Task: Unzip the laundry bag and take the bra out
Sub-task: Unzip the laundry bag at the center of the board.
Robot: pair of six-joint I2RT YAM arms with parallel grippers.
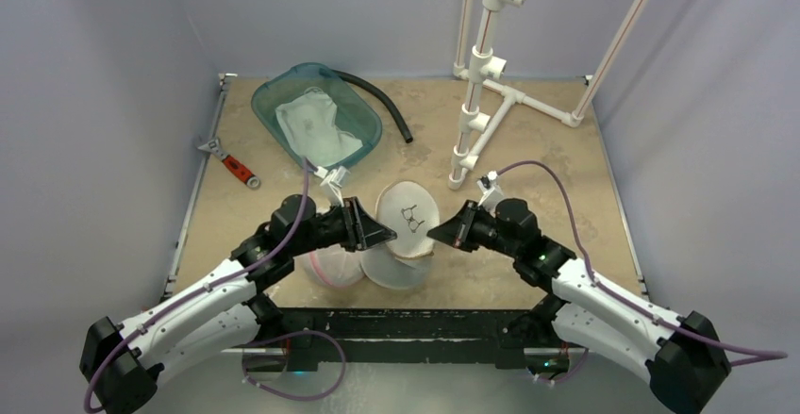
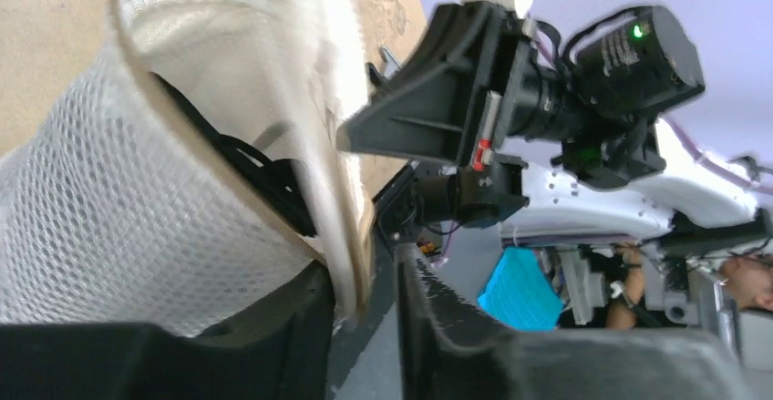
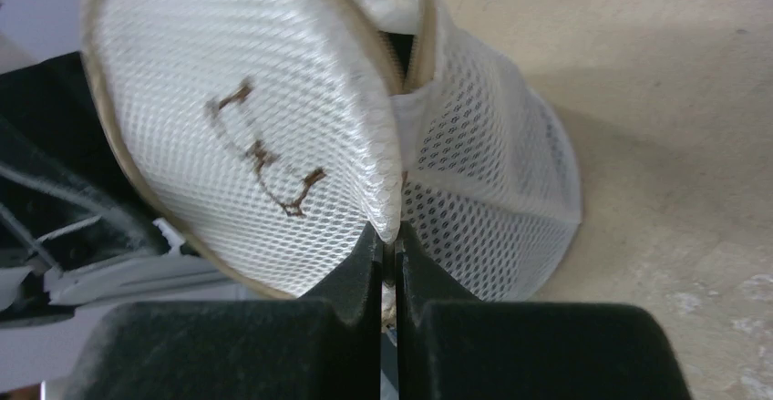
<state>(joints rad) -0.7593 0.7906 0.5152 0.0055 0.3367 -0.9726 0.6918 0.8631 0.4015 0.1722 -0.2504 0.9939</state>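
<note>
- I had the laundry bag (image 1: 391, 268) on the table (image 1: 528, 178), at the near edge and between the two arms, where both could reach it.
- The left gripper (image 1: 390, 237) was partly open around the bag's beige rim (image 2: 351, 263). In the left wrist view the trim ran down between its fingers (image 2: 301, 327). I judged it was there to anchor the bag so that it would not drag.
- The right gripper (image 3: 394, 263) was pinched tight on the edge of the round flap (image 3: 246, 127), the one with the small bra drawing. Its fingers met just where the flap's edge joined the mesh body. I could not tell whether the zip tab itself was between them.
- The flap stood tilted up, with a dark gap behind it, so I judged the zip at least partly undone.
- The bra was not out. Through the opening I saw dark straps (image 2: 246, 158) inside the mesh, and I took them to be the bra, lying inside the bag.
- A teal tub (image 1: 267, 103) with white cloth in it sat at the far left, well apart from the bag.
</note>
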